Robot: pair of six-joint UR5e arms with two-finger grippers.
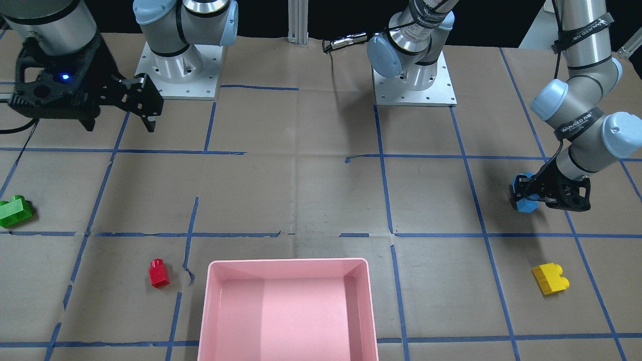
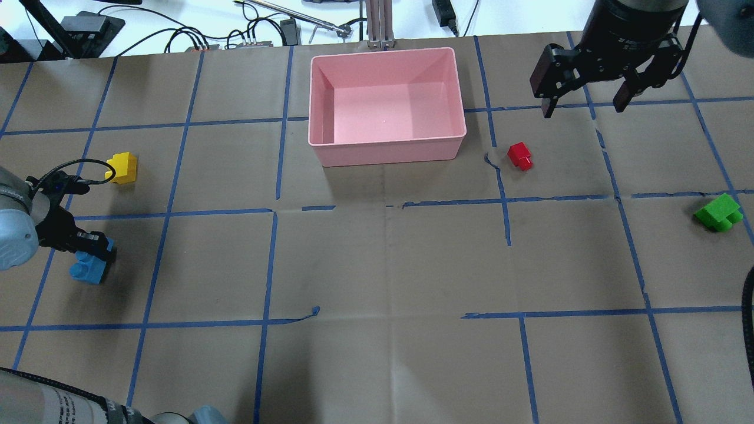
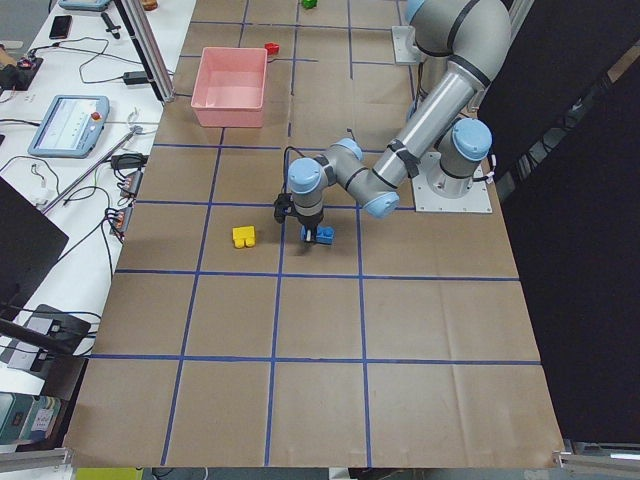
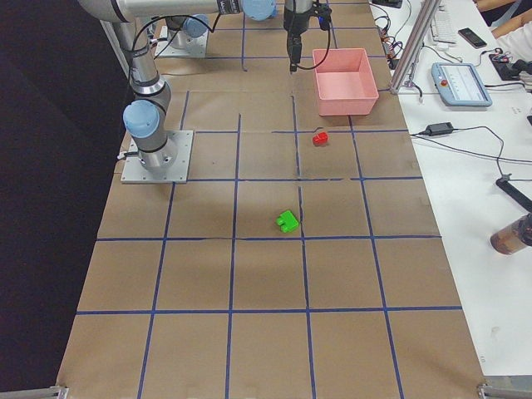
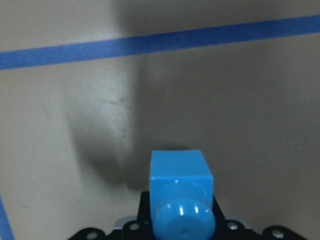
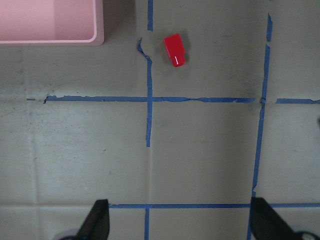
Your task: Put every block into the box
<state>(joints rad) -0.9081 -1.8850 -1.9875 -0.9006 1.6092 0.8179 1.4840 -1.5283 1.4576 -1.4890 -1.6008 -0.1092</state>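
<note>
My left gripper [image 1: 532, 194] is shut on the long blue block [image 1: 524, 203] low at the table's left end, seen in the overhead view [image 2: 88, 271] and close up in the left wrist view [image 5: 181, 185]. The yellow block [image 2: 122, 168] lies just beyond it. The pink box [image 2: 383, 154] stands empty at the far middle. My right gripper [image 2: 583, 107] is open and empty, raised, to the right of the box. The red block [image 2: 520, 156] lies between it and the box, and also shows in the right wrist view [image 6: 175, 50]. The green block [image 2: 718, 212] lies at the far right.
The table is brown paper with a blue tape grid. Both arm bases [image 1: 178, 65] are bolted along the robot's side. An aluminium post [image 2: 380, 23], cables and a teach pendant [image 4: 461, 83] sit past the far edge behind the box.
</note>
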